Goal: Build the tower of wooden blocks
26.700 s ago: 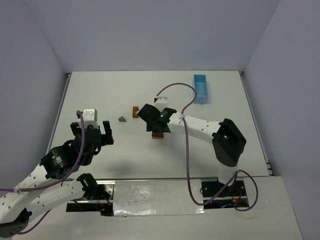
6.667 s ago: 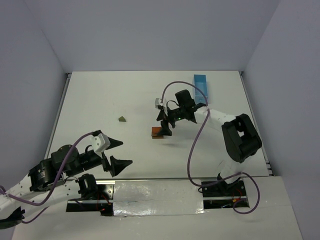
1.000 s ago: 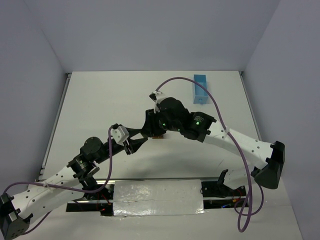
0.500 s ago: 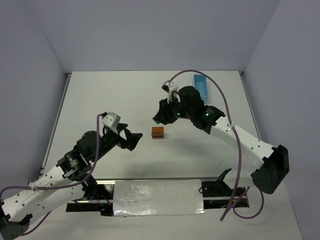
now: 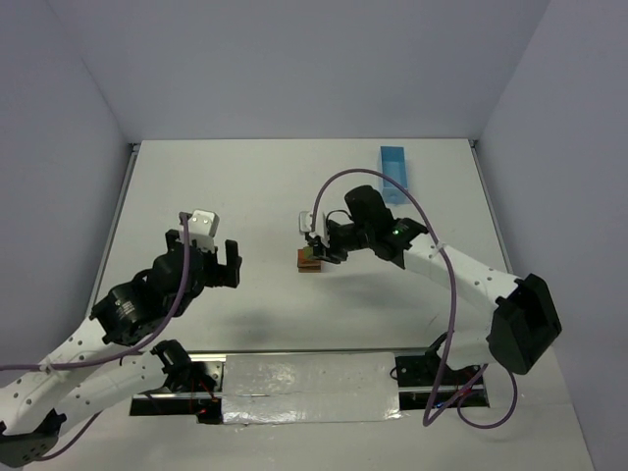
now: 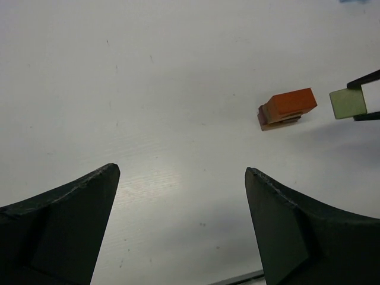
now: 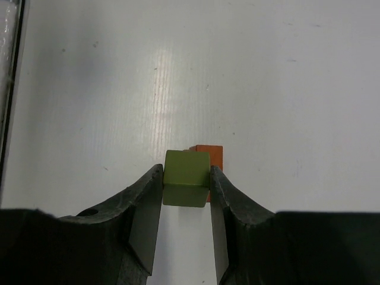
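Right arm [image 5: 446,263] outstretched, right fingers [image 7: 142,219] tight on green block [image 7: 186,178]; left fingers [image 6: 59,225] wide, empty.

From the right wrist, the green block [image 7: 186,178] sits smack in front of the wood block tower [image 7: 215,155], so only an orange corner pokes out. In the left wrist view, the left fingers [image 6: 59,231] get chopped off by the bottom edge and the right fingers [image 6: 367,79] by the right edge. From above, the tower shows an orange block on top of darker brown wood.
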You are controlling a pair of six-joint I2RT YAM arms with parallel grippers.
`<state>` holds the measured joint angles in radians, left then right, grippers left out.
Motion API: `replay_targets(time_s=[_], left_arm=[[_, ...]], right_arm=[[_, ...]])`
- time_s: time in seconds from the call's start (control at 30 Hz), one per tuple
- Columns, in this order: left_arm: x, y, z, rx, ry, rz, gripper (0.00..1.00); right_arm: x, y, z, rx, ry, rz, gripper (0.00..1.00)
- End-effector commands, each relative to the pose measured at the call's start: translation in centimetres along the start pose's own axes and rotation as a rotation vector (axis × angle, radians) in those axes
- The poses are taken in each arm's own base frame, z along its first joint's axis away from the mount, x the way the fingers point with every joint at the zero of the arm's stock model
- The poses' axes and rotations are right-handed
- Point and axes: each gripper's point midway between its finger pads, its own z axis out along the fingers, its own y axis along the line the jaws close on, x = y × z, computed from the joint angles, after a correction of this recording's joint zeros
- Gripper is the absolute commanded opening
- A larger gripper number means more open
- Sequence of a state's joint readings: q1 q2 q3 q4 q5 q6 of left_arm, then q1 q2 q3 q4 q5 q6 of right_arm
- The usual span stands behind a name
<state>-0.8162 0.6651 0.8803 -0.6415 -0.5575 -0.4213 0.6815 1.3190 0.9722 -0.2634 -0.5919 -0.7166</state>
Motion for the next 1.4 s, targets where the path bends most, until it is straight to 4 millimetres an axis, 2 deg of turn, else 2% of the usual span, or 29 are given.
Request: replay_targets(time_s=[0.0, 0.03, 0.07, 0.1, 0.13, 0.17, 0.2, 0.27, 0.43, 0.6, 0.83, 1.0, 1.37], left_arm=[[0.2, 1.4, -0.5, -0.033, -0.034, 0.026, 0.99], [0.2, 1.1, -0.6, -0.011, -0.041, 0.017, 0.99], [0.1, 1.1, -1.0, 0.002, -0.056, 0.007, 1.0], [0.1, 1.2, -1.1, 0.004, -0.058, 0.004, 1.0], [0.0, 1.4, -1.3, -0.003, -0.07, -0.006, 0.99], [0.0, 1.6, -1.4, -0.003, -0.079, -0.019, 1.0], [-0.1, 1.5, -1.5, 0.001, -0.086, -0.023, 0.99], [-0.1, 1.5, -1.6, 0.008, -0.091, -0.027, 1.0], [0.2, 1.4, -1.3, 0.002, -0.075, -0.015, 0.99], [0.6, 1.1, -0.9, 0.008, -0.05, 0.004, 0.99], [0.7, 0.9, -0.8, 0.015, -0.047, 0.009, 0.99], [0.8, 0.7, -0.7, 0.023, -0.042, 0.018, 1.0], [1.2, 0.1, -0.3, 0.048, -0.021, 0.039, 1.0]], right_arm=[[-2.0, -1.0, 0.5, -0.106, -0.064, -0.156, 0.08], [-1.9, -1.1, 0.7, -0.127, -0.061, -0.152, 0.08], [-0.5, -0.7, 1.4, -0.168, -0.017, -0.113, 0.08], [-1.0, -1.5, 1.5, -0.167, -0.017, -0.128, 0.08], [-0.7, -1.5, 1.8, -0.18, -0.004, -0.125, 0.08], [0.3, -1.5, 2.3, -0.199, 0.029, -0.097, 0.09], [0.1, -2.1, 2.5, -0.19, 0.034, -0.089, 0.09], [1.0, -2.6, 3.1, -0.181, 0.071, -0.066, 0.09], [2.7, -2.5, 3.7, -0.169, 0.104, -0.027, 0.12], [3.8, -3.2, 3.5, -0.13, 0.128, -0.018, 0.15], [4.8, -3.6, 4.0, -0.14, 0.137, 0.005, 0.17], [5.5, -3.7, 4.3, -0.144, 0.146, 0.024, 0.22], [5.8, -3.7, 5.0, -0.145, 0.131, 0.034, 0.28]])
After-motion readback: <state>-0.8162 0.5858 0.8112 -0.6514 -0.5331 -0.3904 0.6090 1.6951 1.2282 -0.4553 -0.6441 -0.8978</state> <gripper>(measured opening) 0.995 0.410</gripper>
